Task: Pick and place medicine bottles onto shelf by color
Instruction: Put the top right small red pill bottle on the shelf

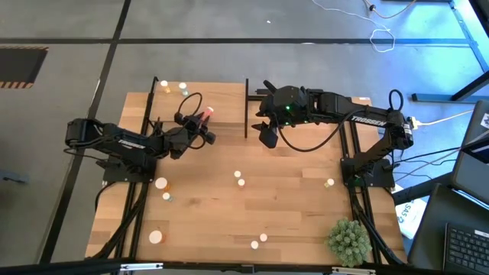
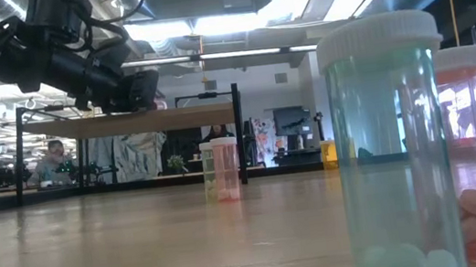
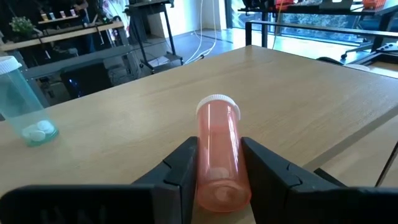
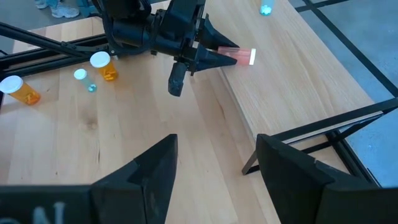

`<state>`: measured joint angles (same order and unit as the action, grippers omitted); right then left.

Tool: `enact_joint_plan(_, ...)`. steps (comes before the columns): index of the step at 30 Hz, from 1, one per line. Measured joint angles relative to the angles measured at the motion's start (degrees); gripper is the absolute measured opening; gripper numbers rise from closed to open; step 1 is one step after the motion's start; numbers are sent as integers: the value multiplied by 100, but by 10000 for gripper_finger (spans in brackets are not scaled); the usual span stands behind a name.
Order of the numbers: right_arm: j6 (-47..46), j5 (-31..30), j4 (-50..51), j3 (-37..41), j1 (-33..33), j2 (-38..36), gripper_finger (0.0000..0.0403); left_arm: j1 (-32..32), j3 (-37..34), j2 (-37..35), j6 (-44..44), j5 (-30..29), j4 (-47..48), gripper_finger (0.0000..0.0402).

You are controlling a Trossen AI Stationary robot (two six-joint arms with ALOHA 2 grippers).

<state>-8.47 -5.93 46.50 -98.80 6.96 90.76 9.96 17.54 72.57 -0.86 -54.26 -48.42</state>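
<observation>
One bottle in hand: grips the reddish bottle [image 3: 216, 124] sideways between the fingers of the left gripper [image 3: 219, 148], white cap pointing forward, low over the shelf [image 3: 298, 93], with contact impossible to judge.

Risks a roll on release: round body, smooth board, nothing to stop it. Calls for tipping upright first, or for a low, gentle letting-go. Risks a slip during that tilt too, with the hold taken toward the base rather than the middle.

Farther along the same board, shares room with a pale green bottle [image 3: 25, 102], well apart for now but within reach of a careless sweep, and with an orange bottle [image 1: 164, 85] just beside it at the back corner.

Across from there, waits with the right gripper [image 4: 214, 146] partly open and empty, just outside the shelf's black post [image 1: 247, 107]. Risks a brush between arms on any move toward the middle.

For edges: hangs just inside the shelf's front edge, above a step down to the table [image 1: 290, 198]. Leaves plenty of bare board toward the back. Farther out, leaves open lanes between the scattered bottles [image 1: 239, 178] on the table.
</observation>
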Motion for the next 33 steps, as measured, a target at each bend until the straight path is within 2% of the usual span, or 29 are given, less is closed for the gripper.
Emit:
enact_joint_plan(8,0,0,-2,0,-2,2,220,0,2,-302,282,331,-36,108)
enact_joint_plan(15,543,3,-5,0,-2,2,220,-1,5,-738,292,1177,-57,108)
enact_joint_plan(26,3311,13,-392,0,-2,144,220,-2,7,-1594,100,2899,-58,108)
enact_joint_plan(33,4808,2,-783,0,-40,628,220,-2,7,-2002,-262,3563,-52,108)
